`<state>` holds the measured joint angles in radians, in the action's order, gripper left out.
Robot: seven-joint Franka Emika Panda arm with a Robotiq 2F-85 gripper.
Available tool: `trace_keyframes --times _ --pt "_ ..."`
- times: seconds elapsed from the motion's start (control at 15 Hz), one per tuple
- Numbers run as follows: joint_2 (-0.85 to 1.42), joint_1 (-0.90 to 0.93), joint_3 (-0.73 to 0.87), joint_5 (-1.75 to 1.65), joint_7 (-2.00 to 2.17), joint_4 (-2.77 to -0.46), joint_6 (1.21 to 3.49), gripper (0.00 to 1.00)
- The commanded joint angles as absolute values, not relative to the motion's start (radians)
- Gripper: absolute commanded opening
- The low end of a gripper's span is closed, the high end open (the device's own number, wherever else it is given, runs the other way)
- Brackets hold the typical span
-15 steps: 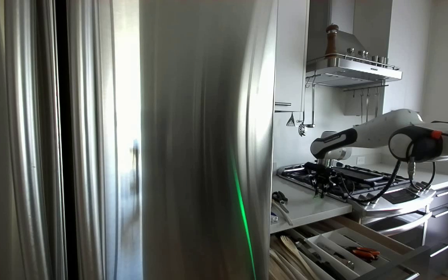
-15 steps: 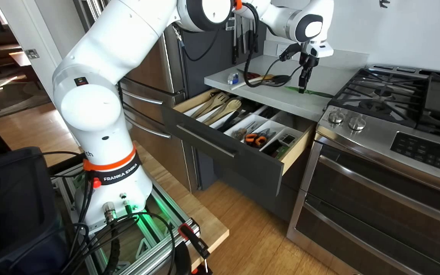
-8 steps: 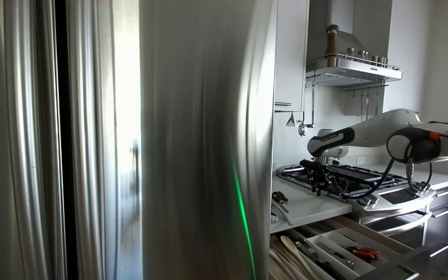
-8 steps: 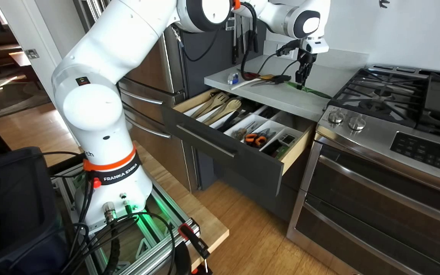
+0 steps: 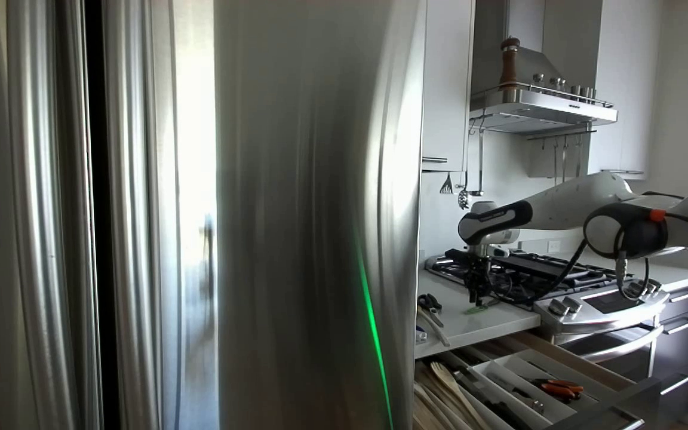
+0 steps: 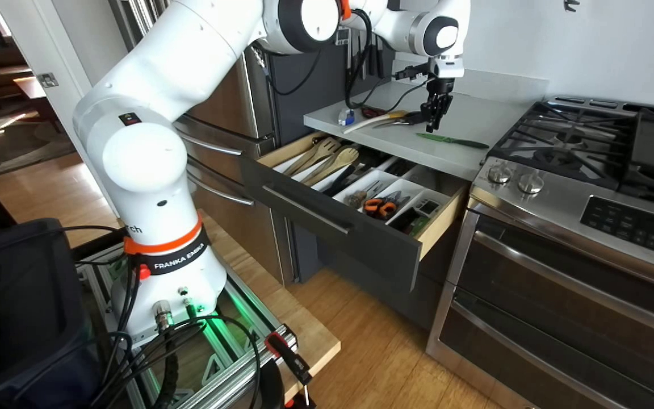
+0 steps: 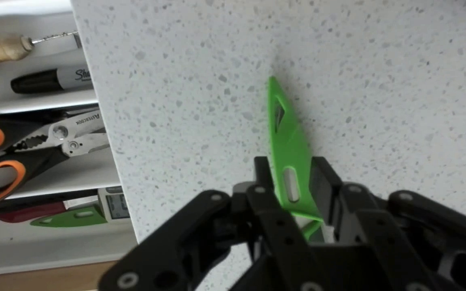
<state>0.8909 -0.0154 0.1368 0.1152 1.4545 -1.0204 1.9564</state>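
Note:
A knife with a green sheath and a dark handle lies on the speckled white counter. The knife points up the wrist view, its handle mostly hidden under the gripper. My gripper is partly open, one finger on each side above the sheath's rear half. In an exterior view the knife shows whole, and the fingertips of the gripper appear just above it, apart from it. The gripper also stands over the knife in an exterior view; nothing is held.
An open drawer below the counter holds wooden spoons and orange-handled scissors. A white-and-yellow handled tool lies on the counter toward the refrigerator. A gas stove stands beside the counter.
My gripper has moved toward the left of both exterior views. The knife, earlier partly behind the fingers, now shows whole below them and has shifted and turned slightly.

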Motion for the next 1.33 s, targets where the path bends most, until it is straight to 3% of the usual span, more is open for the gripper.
trace_keyframes --times 0.0,0.07,0.13,0.53,1.27 --pt "0.938 -0.001 0.152 0.084 1.548 -0.945 1.896 0.08" --pt "0.94 -0.001 0.152 0.077 1.566 -0.937 1.887 0.57" --pt "0.936 -0.004 0.149 0.07 1.561 -0.934 1.883 0.58" --pt "0.797 -0.007 0.102 0.04 1.218 -1.055 1.918 0.99" --pt "0.37 -0.063 0.077 0.065 0.518 -1.499 1.951 1.0"
